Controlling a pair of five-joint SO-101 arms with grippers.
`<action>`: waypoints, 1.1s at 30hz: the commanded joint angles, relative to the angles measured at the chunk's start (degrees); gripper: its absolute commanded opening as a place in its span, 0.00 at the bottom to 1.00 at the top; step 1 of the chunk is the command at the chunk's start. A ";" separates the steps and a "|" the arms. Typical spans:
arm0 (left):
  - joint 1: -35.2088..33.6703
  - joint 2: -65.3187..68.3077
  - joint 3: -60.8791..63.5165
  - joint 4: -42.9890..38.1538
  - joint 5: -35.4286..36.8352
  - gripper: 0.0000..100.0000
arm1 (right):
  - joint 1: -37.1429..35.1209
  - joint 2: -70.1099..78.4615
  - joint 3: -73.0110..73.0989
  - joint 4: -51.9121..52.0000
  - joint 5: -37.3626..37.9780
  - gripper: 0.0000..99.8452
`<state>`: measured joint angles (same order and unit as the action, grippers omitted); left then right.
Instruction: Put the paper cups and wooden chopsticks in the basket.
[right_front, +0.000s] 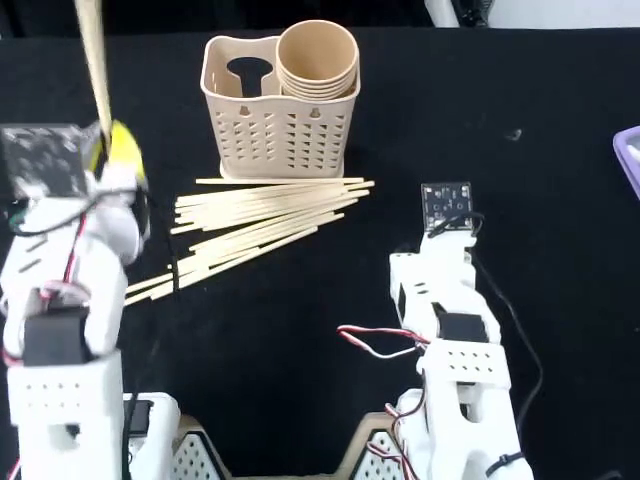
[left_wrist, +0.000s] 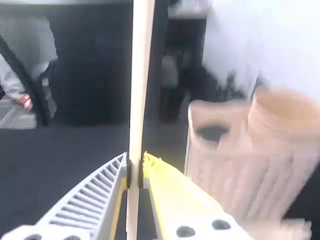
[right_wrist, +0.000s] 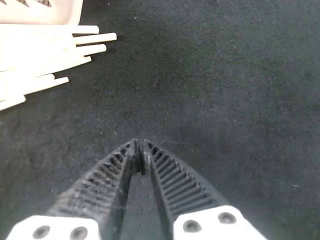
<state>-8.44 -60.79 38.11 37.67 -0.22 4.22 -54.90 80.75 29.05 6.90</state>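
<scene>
Black desk (right_front: 520, 90): I am pinching one light, stiff chopstick (left_wrist: 141, 75) up high with left tool (left_wrist: 135, 157); right tool (right_wrist: 140, 143) is sitting clenched, empty.

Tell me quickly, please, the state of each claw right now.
Left claw: shut on a chopstick.
Right claw: shut, holding nothing.

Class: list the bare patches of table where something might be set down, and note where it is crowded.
Free: the black table between the basket and the purple object; also between the left arm and right arm, nearer than the chopsticks. Crowded: right in front of the basket, where the chopsticks lie fanned.
</scene>
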 joint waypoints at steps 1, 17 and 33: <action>-0.22 7.65 -4.97 -13.10 7.74 0.03 | -0.79 -0.13 -0.48 -1.41 -0.18 0.01; 11.91 40.97 -23.96 -36.48 14.42 0.03 | -0.70 0.13 -0.22 -3.16 -0.18 0.01; 12.62 58.02 -33.71 -35.60 14.77 0.03 | -0.79 -0.22 0.13 -3.43 -0.18 0.01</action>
<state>3.52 -1.98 5.85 2.51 13.93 4.22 -54.90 81.71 26.95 6.90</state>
